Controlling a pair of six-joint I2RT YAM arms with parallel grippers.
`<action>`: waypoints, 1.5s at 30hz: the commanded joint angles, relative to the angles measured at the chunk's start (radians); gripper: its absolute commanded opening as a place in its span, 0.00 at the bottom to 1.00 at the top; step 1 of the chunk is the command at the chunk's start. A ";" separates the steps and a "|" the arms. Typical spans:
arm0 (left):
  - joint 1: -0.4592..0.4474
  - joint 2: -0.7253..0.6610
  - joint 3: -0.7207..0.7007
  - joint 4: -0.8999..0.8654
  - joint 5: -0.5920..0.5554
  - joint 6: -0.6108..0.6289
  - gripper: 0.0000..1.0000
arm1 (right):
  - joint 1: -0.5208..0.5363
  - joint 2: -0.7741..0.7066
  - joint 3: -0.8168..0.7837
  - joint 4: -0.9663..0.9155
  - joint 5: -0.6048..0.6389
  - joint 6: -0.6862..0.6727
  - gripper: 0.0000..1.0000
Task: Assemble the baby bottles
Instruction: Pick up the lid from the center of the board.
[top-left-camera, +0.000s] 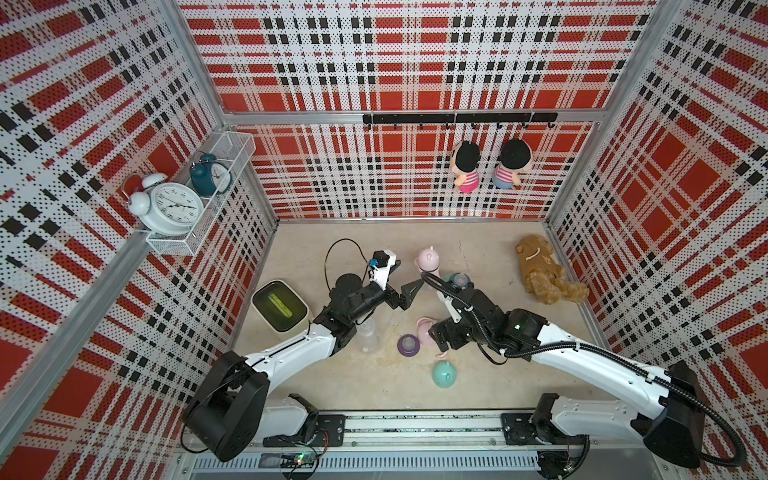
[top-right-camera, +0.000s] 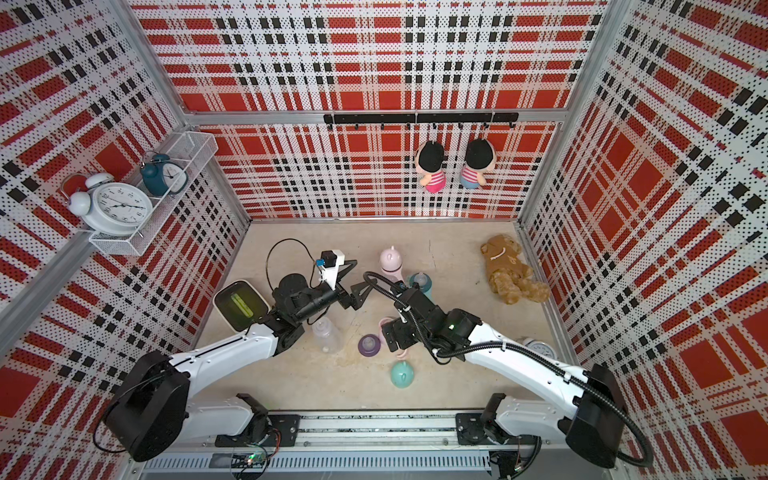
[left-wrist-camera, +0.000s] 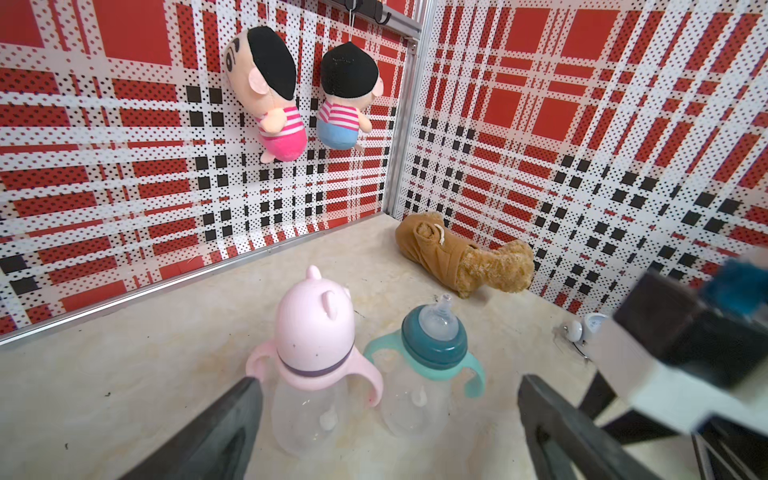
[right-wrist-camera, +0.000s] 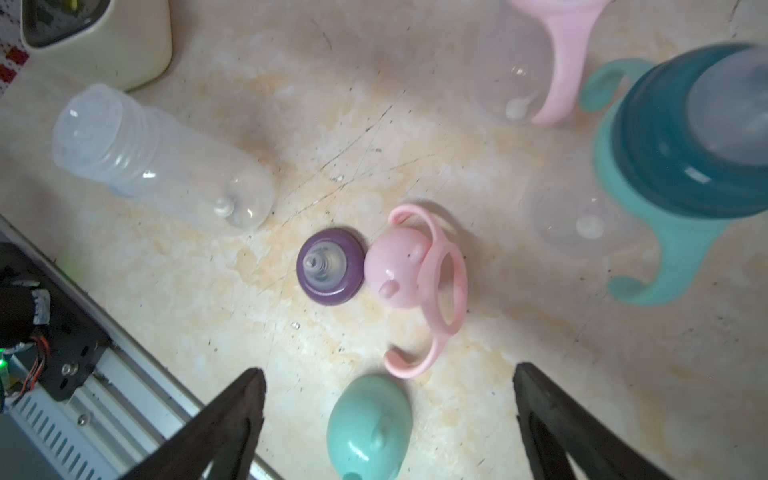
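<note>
Three bottles sit at three stages. In both top views the pink bottle (top-left-camera: 429, 261) stands capped at the back of the counter (top-left-camera: 374, 395) and looks finished. Just beside it the teal bottle (top-left-camera: 459, 283) has its collar and nipple on but no cap. The clear bottle body (top-left-camera: 368, 336) stands upright near a cream box (top-left-camera: 280, 305). Its purple collar (top-left-camera: 408, 345) is loose close by, and the teal cap (top-left-camera: 444, 374) lies nearer the front rail (top-left-camera: 415, 428). The left pincer (top-left-camera: 405, 276) hovers spread and empty, near the pink and teal pair.

The left wrist view looks between the spread fingers (left-wrist-camera: 232, 415) at the pink and teal bottles. Beyond them are bare counter, a brown bear (left-wrist-camera: 465, 259) in the far corner and a small clock (left-wrist-camera: 592, 326) by the side wall.

In the right wrist view the right pincer (right-wrist-camera: 390, 372) is also spread and holds nothing. It hangs above the pink handle ring (right-wrist-camera: 449, 291), and the pink cap (right-wrist-camera: 395, 266) touches the purple collar.

By these pictures, roughly a third of the task is done. What likely remains is capping the teal bottle and fitting the clear body's ring, collar and cap. The loose parts crowd together, so lifting one may nudge another. Walls close three sides, and the freest room is mid-counter and at the front left.
</note>
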 joint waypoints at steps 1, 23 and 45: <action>0.011 -0.027 0.009 0.002 -0.013 -0.001 0.98 | 0.060 0.021 -0.036 -0.072 -0.001 0.115 0.94; 0.012 -0.033 0.007 0.002 -0.030 0.003 0.98 | 0.190 0.207 -0.164 0.027 -0.018 0.222 0.81; 0.015 -0.028 0.004 0.002 -0.028 0.007 0.98 | 0.191 0.307 -0.155 0.059 0.033 0.235 0.68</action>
